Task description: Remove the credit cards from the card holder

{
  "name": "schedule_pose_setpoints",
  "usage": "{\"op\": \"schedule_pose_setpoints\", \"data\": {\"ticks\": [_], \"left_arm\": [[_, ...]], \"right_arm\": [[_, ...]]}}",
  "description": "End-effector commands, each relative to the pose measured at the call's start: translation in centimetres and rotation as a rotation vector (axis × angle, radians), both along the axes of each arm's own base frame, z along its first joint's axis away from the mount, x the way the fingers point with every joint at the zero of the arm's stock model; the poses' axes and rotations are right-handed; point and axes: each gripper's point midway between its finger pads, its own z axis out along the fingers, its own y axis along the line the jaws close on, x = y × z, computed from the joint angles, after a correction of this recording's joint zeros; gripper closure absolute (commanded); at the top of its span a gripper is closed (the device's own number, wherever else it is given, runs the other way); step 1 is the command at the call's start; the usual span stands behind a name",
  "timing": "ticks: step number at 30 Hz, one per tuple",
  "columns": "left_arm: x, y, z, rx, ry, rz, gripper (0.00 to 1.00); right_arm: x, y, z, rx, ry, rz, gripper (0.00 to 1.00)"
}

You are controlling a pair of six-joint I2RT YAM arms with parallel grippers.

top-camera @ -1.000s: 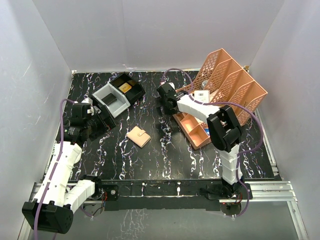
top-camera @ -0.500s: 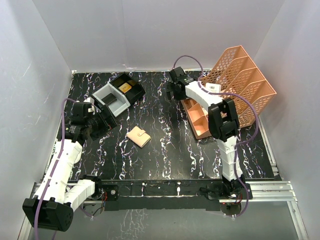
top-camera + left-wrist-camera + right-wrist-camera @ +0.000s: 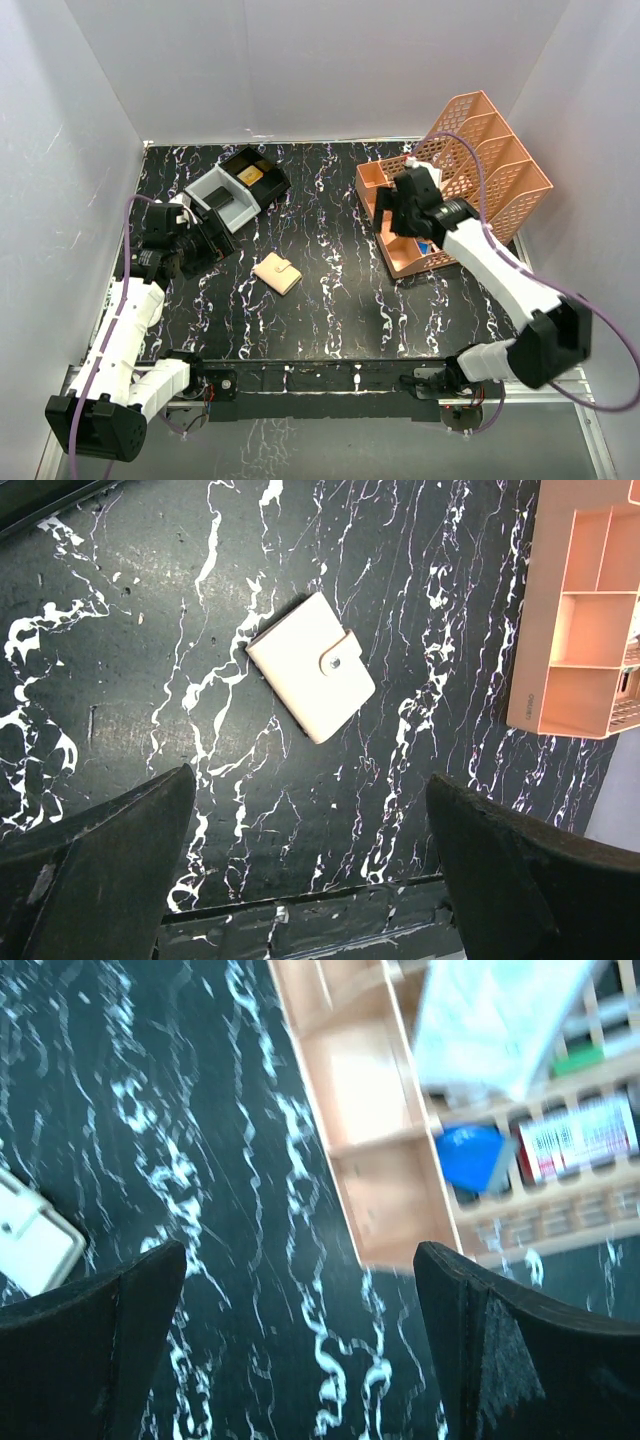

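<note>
The card holder point(image 3: 278, 273) is a tan wallet lying closed and snapped on the black marbled table. In the left wrist view it point(image 3: 312, 666) lies ahead of my left gripper point(image 3: 310, 780), which is open, empty and raised. From above, the left gripper point(image 3: 212, 248) hangs left of the wallet. My right gripper point(image 3: 392, 218) is open and empty over the orange tray; its own view point(image 3: 300, 1250) shows only the wallet's corner point(image 3: 30, 1245) at far left. A gold card point(image 3: 250, 175) and a black card point(image 3: 218, 200) lie in the black-and-grey tray. Any cards in the wallet are hidden.
The black-and-grey tray point(image 3: 205, 182) stands at the back left. An orange compartment tray point(image 3: 400, 262) and an orange file rack point(image 3: 490, 150) stand at the right. The right wrist view shows a blue object point(image 3: 470, 1155) and white paper point(image 3: 490, 1020) by the rack.
My right arm swung from the far middle to the right, over the orange tray. The orange rack and tray shifted to the right. The left arm and the wallet stayed put.
</note>
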Motion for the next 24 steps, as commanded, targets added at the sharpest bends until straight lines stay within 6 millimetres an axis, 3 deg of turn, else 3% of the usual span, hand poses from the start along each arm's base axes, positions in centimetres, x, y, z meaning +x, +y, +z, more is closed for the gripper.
{"op": "schedule_pose_setpoints", "data": {"ticks": [1,5,12,15,21,24], "left_arm": [[0.6,-0.5,1.8,-0.019,-0.051,-0.037,0.01],[0.7,-0.8,1.8,-0.032,-0.053,-0.048,0.01],[0.3,-0.6,2.1,-0.023,-0.052,-0.051,0.01],[0.1,-0.4,2.1,-0.013,-0.054,-0.046,0.01],[0.2,-0.6,2.4,-0.019,-0.054,-0.055,0.01],[0.2,-0.7,2.6,-0.025,-0.055,-0.061,0.01]], "right_arm": [[-4.9,-3.1,-2.2,0.005,0.063,-0.148,0.02],[-6.0,-4.8,-3.3,-0.002,0.068,-0.203,0.02],[-4.5,-4.7,-6.3,0.017,0.13,-0.233,0.02],[-2.6,-4.8,-6.7,0.012,0.109,-0.259,0.02],[1.8,-8.3,-6.9,-0.011,0.045,-0.381,0.02],[3.4,-8.9,-7.8,0.011,0.069,-0.392,0.02]]}}
